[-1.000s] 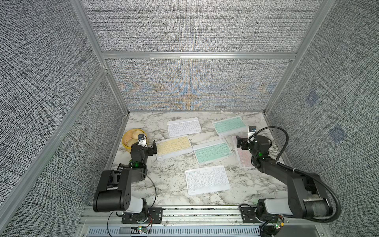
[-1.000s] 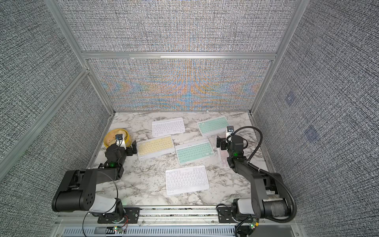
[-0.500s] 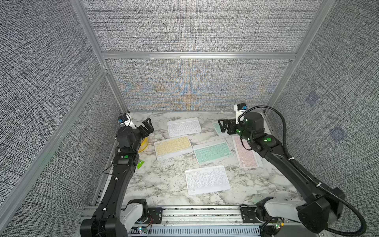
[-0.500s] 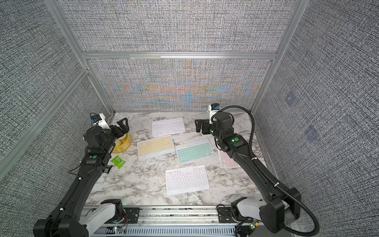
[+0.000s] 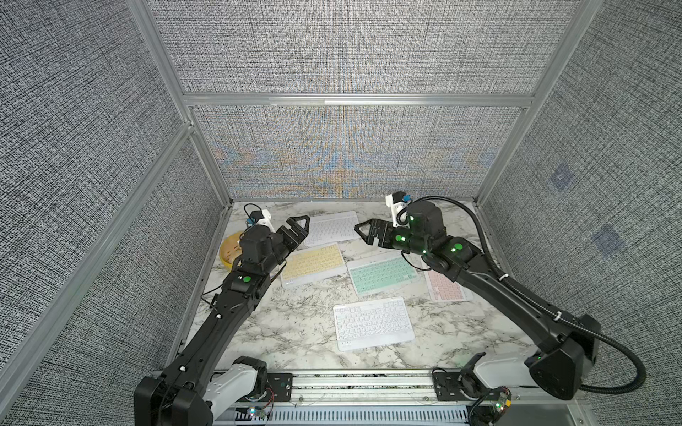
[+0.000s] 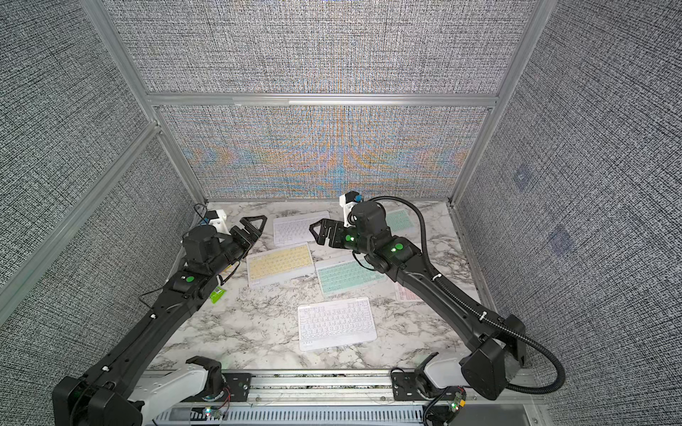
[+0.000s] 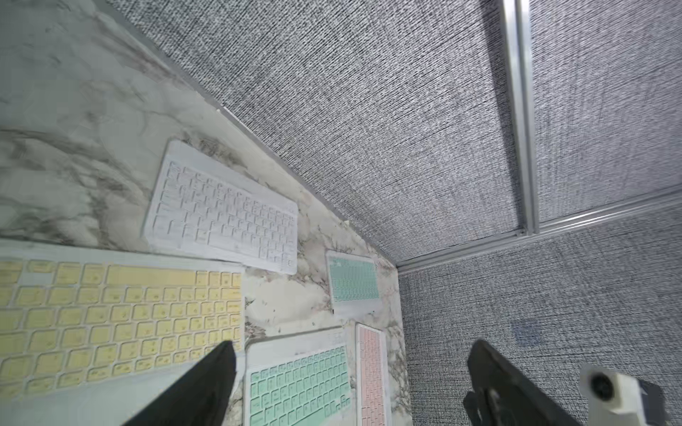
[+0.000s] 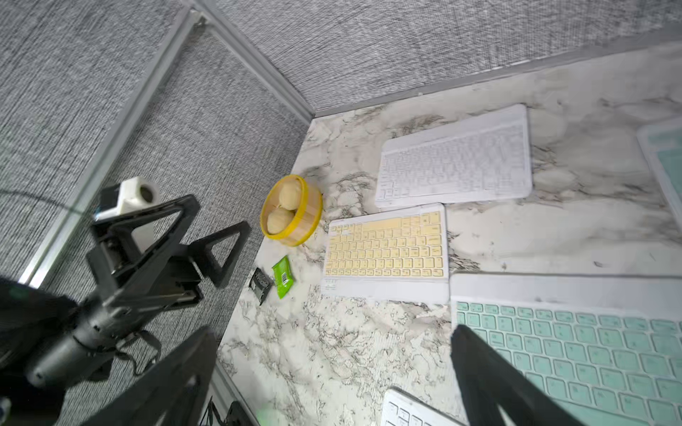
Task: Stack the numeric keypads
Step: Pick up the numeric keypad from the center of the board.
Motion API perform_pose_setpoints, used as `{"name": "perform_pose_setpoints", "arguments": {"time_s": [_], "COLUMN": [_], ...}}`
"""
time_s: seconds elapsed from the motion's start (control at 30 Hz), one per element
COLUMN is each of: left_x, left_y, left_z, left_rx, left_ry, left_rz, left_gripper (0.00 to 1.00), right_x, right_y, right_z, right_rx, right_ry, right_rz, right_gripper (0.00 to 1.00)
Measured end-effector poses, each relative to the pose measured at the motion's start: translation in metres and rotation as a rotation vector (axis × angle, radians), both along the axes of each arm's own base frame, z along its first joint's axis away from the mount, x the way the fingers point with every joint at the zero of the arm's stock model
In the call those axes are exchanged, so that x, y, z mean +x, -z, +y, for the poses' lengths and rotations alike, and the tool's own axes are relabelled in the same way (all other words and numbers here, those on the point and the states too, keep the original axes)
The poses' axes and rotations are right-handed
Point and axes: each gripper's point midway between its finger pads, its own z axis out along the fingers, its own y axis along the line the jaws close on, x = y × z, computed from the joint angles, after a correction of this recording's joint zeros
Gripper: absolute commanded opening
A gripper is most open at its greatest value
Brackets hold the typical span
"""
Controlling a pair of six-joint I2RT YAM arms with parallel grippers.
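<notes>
**A:** Both arms have come up from their folded rest near the rail and swung out over the far half of the table. None of the keypads has shifted.

**B:** And the claws?

**A:** The left claw (image 5: 296, 229) hangs high with its jaws spread wide and nothing between them. The right claw (image 5: 369, 233) faces it, just as wide and empty.

**B:** What lies nearest each?

**A:** Just ahead of the left claw, down on the table, sits the far white keypad (image 5: 330, 228). Below its wrist is the yellow keypad (image 5: 313, 263). Back beside that wrist, toward the side wall, are a yellow steamer basket (image 5: 230, 250), a green packet (image 8: 283, 276) and a black packet (image 8: 261, 284). Beneath the right claw's wrist lies the near mint keypad (image 5: 383, 274). Behind that arm are the pink keypad (image 5: 446, 289) and, by the back corner, the far mint keypad (image 6: 400, 220). Farthest from both claws, toward the rail, is the near white keypad (image 5: 372, 324).

**B:** All six flat?

**A:** Flat on the marble table (image 5: 295, 332). The yellow and near mint ones lie just beside each other, and nothing is stacked yet.

**B:** How to start well?

**A:** I'd take a central pad as the base. They look too slim to pinch from above, so a claw probably has to come down at a short edge, tip it up, then close across the thickness. Each pad should be lowered square over the base before release, since a skewed one may slide off the smooth keys.
</notes>
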Motion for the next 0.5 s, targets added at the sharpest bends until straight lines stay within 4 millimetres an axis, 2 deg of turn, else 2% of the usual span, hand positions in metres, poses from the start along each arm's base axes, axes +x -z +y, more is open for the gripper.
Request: {"name": "perform_pose_setpoints", "arguments": {"time_s": [0.1,0.17,0.23,0.33,0.4,0.47,0.5], "left_x": [0.009,0.016,0.026,0.036,0.037,0.034,0.031], "left_y": [0.025,0.022,0.001,-0.04,-0.051,-0.037,-0.022], "left_z": [-0.005,-0.008,-0.014,-0.03,-0.044,-0.053,-0.053], "left_rx": [-0.069,-0.093,-0.088,-0.015,0.051,0.105,0.132], "left_ry": [0.01,0.023,0.051,0.105,0.14,0.171,0.18], "left_rz": [0.043,0.039,0.023,0.005,0.017,0.079,0.13], "left_gripper": [0.99,0.99,0.99,0.99,0.99,0.99,0.99], "right_x": [0.008,0.013,0.017,0.024,0.029,0.035,0.038], "right_y": [0.011,0.016,0.019,0.028,0.036,0.041,0.042], "right_z": [-0.002,0.0,0.001,-0.009,-0.02,-0.031,-0.036], "right_rx": [-0.003,-0.013,-0.025,-0.054,-0.076,-0.097,-0.105], "right_ry": [0.018,0.022,0.033,0.099,0.156,0.207,0.229], "right_rz": [0.037,0.056,0.069,0.087,0.101,0.109,0.111], "right_gripper": [0.99,0.99,0.99,0.99,0.99,0.99,0.99]}}
